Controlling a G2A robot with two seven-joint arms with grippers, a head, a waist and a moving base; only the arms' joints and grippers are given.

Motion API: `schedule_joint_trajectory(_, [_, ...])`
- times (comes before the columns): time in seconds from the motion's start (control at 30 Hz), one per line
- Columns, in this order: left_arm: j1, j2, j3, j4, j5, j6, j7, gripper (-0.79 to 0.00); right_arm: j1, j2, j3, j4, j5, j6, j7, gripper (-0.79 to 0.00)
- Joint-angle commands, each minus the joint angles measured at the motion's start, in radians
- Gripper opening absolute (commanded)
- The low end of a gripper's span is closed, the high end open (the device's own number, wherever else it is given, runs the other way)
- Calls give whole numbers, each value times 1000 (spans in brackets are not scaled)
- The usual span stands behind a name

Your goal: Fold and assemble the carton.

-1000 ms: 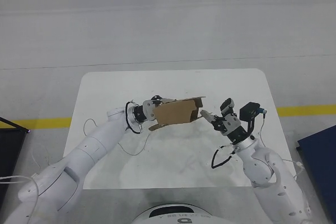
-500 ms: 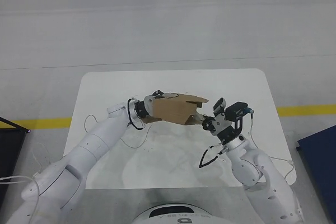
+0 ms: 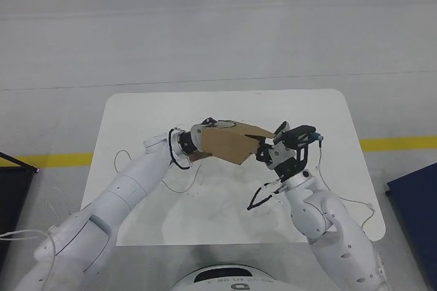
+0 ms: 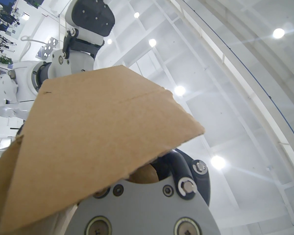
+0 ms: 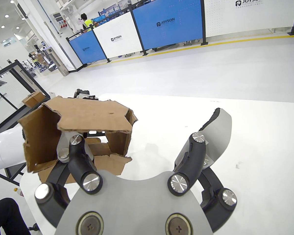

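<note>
Writing: a logo with a word beside it, printed on each of the blue and white partition panels [image 5: 166,23] far beyond the right claw [image 5: 140,125]; not read off here.
Carton [image 3: 229,142]: plain brown cardboard, held up clear of the desk [image 3: 204,218]; one end in the left claw [image 3: 202,137], the open end at the right claw; a broad panel facing up, flap edges ragged.
Left claw: clamped on the carton's end, with cardboard running out from its grip across the wrist view.
Right claw: fingers spread wide; one tucked under the top flap at the carton's open mouth, the other well off to the side over bare desk.
Desk: white, beneath both claws.
Cardboard box [image 5: 33,99]: small, far behind the carton, beside a black frame.
Change: a second ago, a fingertip already at the carton's open end; half a second ago, fingertips just at its tip; now pushed in against the open end. Carton also turned in the left claw's grip, from open end showing with a flap standing up to broad panel uppermost.
</note>
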Motion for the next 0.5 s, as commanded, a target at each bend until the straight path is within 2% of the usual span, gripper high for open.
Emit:
schedule_joint_trajectory(0.0, [2,-6,-4,2,-7,7,-6,-785,9,-4,-12,-2,-4,19,-7,0])
schedule_joint_trajectory(0.27, [5,-29,-23,23,-26,37,-30,-785,32,-16,-60,-4,-62,83,-47,0])
schedule_joint_trajectory(0.37, [6,-34,-35,34,-34,49,-41,-785,29,-21,-73,0,-112,124,-105,0])
schedule_joint_trajectory(0.47, [11,-39,-50,42,-55,67,-50,-785,20,-28,-92,17,-216,197,-225,0])
